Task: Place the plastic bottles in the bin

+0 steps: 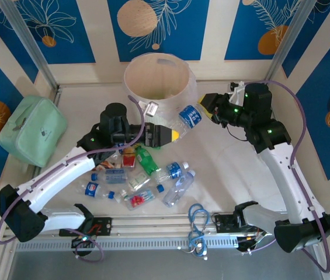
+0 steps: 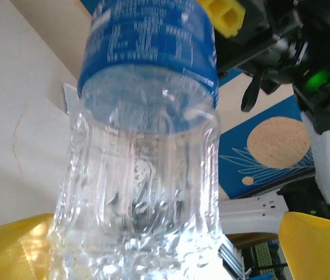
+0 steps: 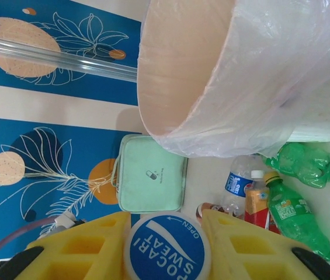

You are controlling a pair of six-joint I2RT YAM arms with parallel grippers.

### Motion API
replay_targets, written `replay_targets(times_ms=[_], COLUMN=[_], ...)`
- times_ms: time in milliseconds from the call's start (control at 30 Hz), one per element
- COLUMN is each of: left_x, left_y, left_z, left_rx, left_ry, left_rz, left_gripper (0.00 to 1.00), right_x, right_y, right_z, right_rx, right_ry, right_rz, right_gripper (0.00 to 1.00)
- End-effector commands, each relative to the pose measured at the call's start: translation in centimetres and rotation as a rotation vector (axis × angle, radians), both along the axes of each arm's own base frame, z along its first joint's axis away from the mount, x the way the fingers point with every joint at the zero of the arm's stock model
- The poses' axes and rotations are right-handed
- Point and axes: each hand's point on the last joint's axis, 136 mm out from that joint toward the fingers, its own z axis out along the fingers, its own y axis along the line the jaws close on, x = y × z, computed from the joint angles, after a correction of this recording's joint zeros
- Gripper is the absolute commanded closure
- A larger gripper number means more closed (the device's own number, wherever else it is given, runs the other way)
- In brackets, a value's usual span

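Your right gripper (image 3: 166,233) is clamped on the blue cap (image 3: 166,251) of a clear bottle (image 1: 190,115). The cap reads "POCARI SWEAT" and "OPEN". That bottle hangs just beside the bin (image 1: 153,87), outside the rim, not in it. Your left gripper (image 2: 165,251) has its jaws apart, yellow fingers (image 2: 319,245) either side of the bottle's lower body. The blue label (image 2: 147,35) is too blurred to read. The other bottles (image 1: 144,175) lie piled on the table (image 1: 229,172) by your left arm. The mint-green bag (image 3: 152,181) shows a pill icon; its writing is too small to read.
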Motion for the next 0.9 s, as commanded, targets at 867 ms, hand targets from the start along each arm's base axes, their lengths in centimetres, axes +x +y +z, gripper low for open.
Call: replay_targets(times_ms=[867], left_x=[-0.7], left_y=[-0.7], left_z=[-1.1], left_rx=[0.025], left_ry=[-0.041], left_rz=[-0.025], left_gripper=[0.22], right_x=[-0.2], right_y=[1.8], right_z=[-0.7], right_rx=[0.019], right_ry=[0.065], right_rz=[0.015], right_gripper=[0.67])
